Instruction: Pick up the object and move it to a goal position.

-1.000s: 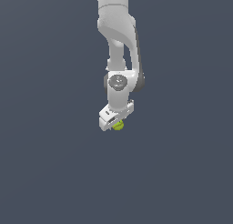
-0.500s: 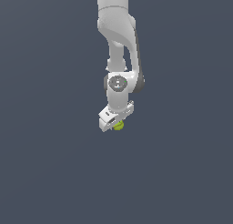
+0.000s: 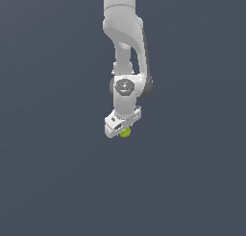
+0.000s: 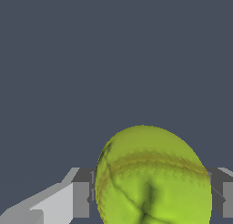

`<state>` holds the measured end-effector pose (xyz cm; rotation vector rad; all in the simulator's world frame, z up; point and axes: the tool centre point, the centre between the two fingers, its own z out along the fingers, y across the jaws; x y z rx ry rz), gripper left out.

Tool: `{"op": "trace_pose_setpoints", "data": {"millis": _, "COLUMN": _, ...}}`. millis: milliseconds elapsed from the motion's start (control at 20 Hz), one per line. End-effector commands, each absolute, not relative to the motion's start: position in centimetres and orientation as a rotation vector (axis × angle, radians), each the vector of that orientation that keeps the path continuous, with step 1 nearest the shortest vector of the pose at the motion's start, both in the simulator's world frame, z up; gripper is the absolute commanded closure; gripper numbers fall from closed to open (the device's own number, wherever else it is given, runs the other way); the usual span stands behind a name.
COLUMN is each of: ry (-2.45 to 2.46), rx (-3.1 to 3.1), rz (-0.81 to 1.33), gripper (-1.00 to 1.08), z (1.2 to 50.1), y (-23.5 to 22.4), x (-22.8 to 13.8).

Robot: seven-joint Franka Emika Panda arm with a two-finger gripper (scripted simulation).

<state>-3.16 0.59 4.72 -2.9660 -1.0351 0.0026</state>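
Observation:
The object, a small yellow-green ball (image 3: 126,132) with darker seam lines, sits between the fingers of my white gripper (image 3: 124,129) at the end of the arm. In the wrist view the ball (image 4: 152,177) fills the space between the two dark finger pads (image 4: 82,198), which press against its sides. The gripper is shut on the ball. In the exterior view only the upper-left part of the ball is hidden behind the gripper's body; more than half of it shows.
A plain dark grey surface (image 3: 57,182) lies all around. The white arm (image 3: 125,38) comes down from the upper edge of the exterior view. No other objects show.

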Motion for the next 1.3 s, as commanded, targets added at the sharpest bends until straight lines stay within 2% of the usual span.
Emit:
{"op": "trace_pose_setpoints", "data": {"millis": 0, "ry": -1.036, "rx": -2.967, "rz": -0.001, "gripper": 1.08, "z": 5.5, "y": 0.7, "x": -2.8}}
{"op": "trace_pose_setpoints", "data": {"millis": 450, "ry": -1.036, "rx": -2.966, "rz": -0.001, "gripper": 1.08, "z": 10.9, "y": 1.5, "x": -0.7}}
{"op": "trace_pose_setpoints", "data": {"millis": 1250, "ry": -1.037, "rx": -2.964, "rz": -0.001, "gripper": 1.08, "z": 25.4, "y": 3.5, "x": 5.3}}
